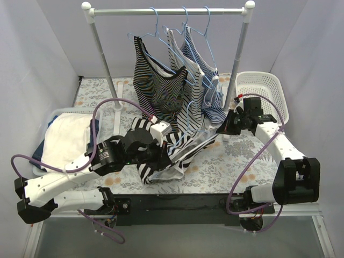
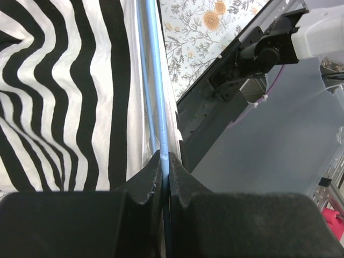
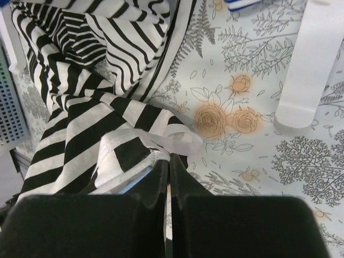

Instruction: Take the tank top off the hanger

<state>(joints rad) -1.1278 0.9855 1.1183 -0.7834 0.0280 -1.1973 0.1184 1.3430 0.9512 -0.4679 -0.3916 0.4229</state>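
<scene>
Tank top (image 1: 188,144): off the rail, down on the floral cloth (image 1: 226,166) at mid-table, strung between both claws.

Left gripper (image 2: 165,161): clenched tight on the blue wire of the hanger (image 2: 157,80), at the 8 o'clock end of the garment. Wire running straight away from the fingertips, along the white edge of the striped fabric.

Right gripper (image 3: 167,164): pinched shut on the bunched hem at the 2 o'clock end, with a white strap (image 3: 180,141) looped just past the tips.

Long axis of the garment: from 8 o'clock up to 2 o'clock in the overhead view. Black and white stripes crumpled and widest near the left claw, drawn to a narrower band toward the right one.

Farther out: rack (image 1: 166,11) at 12 o'clock, hung with other tops (image 1: 158,86), also striped. White basket (image 1: 282,102) at 2 o'clock, just behind the right claw. Bin (image 1: 55,112) at 9 o'clock, holding folded clothes (image 1: 64,140), beside the left arm.
</scene>
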